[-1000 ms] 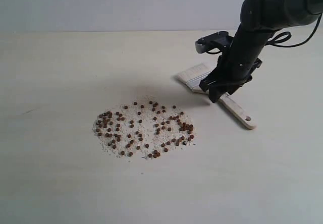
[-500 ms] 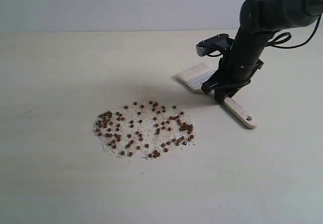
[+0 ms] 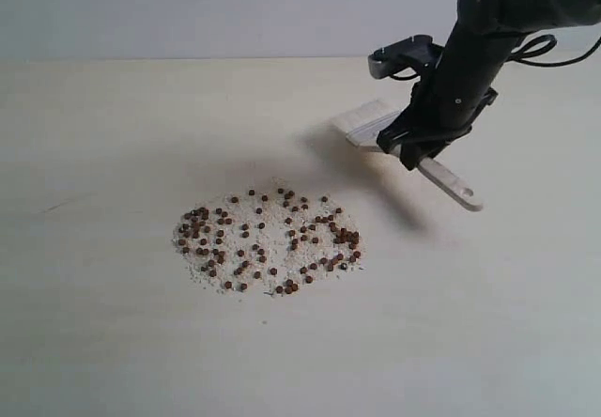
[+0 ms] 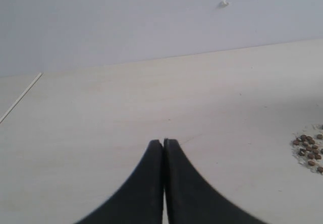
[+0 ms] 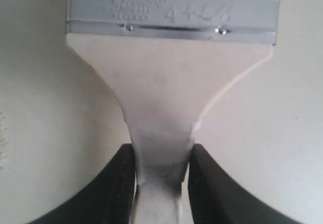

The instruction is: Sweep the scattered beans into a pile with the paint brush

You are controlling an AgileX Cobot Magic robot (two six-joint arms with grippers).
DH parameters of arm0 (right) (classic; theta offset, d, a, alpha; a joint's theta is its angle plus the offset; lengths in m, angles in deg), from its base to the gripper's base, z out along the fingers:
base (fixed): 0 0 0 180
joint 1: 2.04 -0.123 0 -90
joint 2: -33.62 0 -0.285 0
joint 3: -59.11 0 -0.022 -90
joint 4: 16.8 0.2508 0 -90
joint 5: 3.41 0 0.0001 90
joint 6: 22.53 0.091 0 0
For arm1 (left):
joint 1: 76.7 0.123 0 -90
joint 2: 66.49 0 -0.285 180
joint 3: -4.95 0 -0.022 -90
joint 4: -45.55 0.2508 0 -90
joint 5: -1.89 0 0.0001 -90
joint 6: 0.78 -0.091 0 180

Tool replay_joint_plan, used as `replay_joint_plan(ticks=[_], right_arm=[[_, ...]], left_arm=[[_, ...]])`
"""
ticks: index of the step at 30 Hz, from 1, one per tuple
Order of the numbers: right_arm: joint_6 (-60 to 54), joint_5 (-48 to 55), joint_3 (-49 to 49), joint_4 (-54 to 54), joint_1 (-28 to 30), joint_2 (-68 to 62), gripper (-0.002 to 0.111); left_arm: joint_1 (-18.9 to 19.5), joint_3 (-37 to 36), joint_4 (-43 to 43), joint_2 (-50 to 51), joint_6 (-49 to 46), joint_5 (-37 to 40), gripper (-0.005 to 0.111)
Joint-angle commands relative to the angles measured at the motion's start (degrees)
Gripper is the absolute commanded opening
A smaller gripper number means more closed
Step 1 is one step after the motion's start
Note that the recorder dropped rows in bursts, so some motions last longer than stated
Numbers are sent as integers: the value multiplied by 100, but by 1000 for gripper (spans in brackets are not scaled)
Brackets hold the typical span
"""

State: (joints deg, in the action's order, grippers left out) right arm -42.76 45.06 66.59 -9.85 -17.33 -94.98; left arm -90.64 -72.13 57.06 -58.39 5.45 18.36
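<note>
Found the left gripper on the left side, jaws pressed together on nothing, well up over bare table, with the nearest beans well off to one side. Found the beans left of centre, spread thin over a roundish patch of whitish crumbs, no pile yet. Saw open table all round that patch and no edge near it, only the far edge against the wall. Found the paint brush right of the patch and well apart from it, clear of the surface to judge by its shadow, bristles leftward, handle end trailing right. Saw the right gripper clamped on the narrow neck of the handle, just behind the ferrule. Judged the step as brush in the grip, sweeping not begun. Judged the next move to call for setting the bristles down at the patch's outer rim and drawing inward from several sides, lightly enough not to flick beans away.
</note>
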Motion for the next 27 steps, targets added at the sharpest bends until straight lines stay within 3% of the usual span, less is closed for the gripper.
replay_joint_plan(ticks=[1, 11, 16, 21, 27], right_arm=[[-14, 150, 27, 23, 0, 291, 0], [-305, 1017, 27, 188, 0, 886, 0], [-564, 1621, 27, 765, 0, 1223, 0], [-665, 2150, 27, 1113, 0, 1423, 0], [-273, 2150, 40, 1094, 0, 1436, 0]], left_arm=[[9, -13, 8, -31, -5, -81, 0], [9, -13, 8, -31, -5, -81, 0], [9, -13, 28, -31, -5, -92, 0], [9, -13, 33, -31, 5, -804, 0], [9, -13, -75, -31, 407, -2723, 0]])
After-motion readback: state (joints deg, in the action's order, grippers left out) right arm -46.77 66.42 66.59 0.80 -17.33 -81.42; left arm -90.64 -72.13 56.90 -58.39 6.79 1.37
